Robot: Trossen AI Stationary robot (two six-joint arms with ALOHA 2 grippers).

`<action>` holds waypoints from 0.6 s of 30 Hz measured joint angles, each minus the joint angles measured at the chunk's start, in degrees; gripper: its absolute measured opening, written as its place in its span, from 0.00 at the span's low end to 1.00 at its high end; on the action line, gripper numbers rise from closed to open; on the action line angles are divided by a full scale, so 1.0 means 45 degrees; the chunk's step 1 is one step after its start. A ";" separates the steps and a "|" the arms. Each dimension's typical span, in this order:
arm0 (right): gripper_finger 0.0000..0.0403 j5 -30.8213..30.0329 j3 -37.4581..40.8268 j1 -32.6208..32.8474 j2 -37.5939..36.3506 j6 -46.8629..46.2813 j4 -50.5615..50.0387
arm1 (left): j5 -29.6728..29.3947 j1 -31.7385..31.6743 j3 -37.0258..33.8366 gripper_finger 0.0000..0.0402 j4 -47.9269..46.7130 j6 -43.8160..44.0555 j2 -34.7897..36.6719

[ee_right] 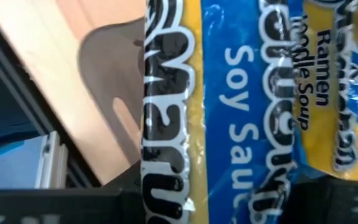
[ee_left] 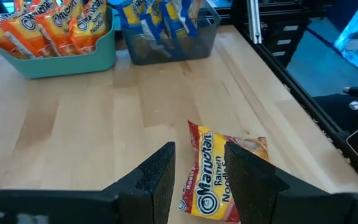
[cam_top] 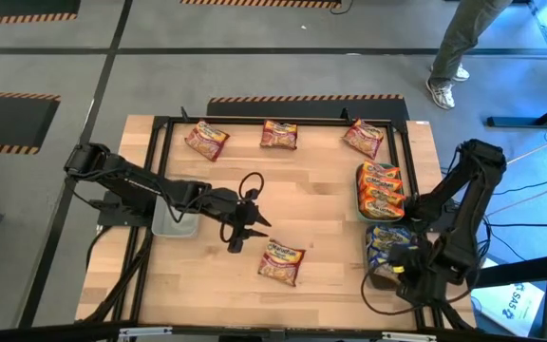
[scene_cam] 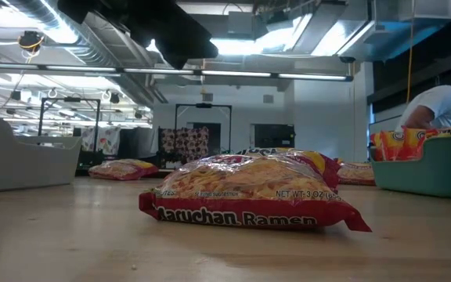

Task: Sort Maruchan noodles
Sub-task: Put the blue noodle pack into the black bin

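Well, one maroon-and-yellow packet [cam_top: 281,262] lay flat on the bare table [cam_top: 321,204] near its front edge. The left gripper [cam_top: 236,235] hung just beside it, fingers [ee_left: 157,177] parted and empty. Three more maroon packets [cam_top: 279,135] sat along the far edge. Orange packets filled the teal tray [cam_top: 358,193]; blue ones [cam_top: 388,241] filled the grey tray [ee_left: 169,53], where the right gripper [cam_top: 405,269] hovered, its grip impossible to tell.
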State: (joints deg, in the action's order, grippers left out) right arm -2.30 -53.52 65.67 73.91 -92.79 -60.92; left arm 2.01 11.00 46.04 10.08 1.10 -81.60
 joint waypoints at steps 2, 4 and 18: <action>0.31 0.0191 0.0321 -0.0015 0.0000 0.0005 0.0343 | -0.0119 -0.0005 0.0000 0.33 0.0002 0.0000 0.0000; 0.31 0.0283 0.0568 -0.0015 0.0000 0.0015 0.0613 | -0.0329 -0.0010 0.0000 0.33 0.0002 0.0000 0.0000; 0.31 0.0116 0.0780 -0.0011 0.0070 -0.0389 0.1960 | -0.1004 -0.0019 -0.0004 0.33 0.0002 -0.0044 -0.0005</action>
State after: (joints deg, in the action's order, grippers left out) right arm -1.78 -50.02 65.62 74.22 -94.54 -52.10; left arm -2.50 10.92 46.02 10.09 0.91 -81.62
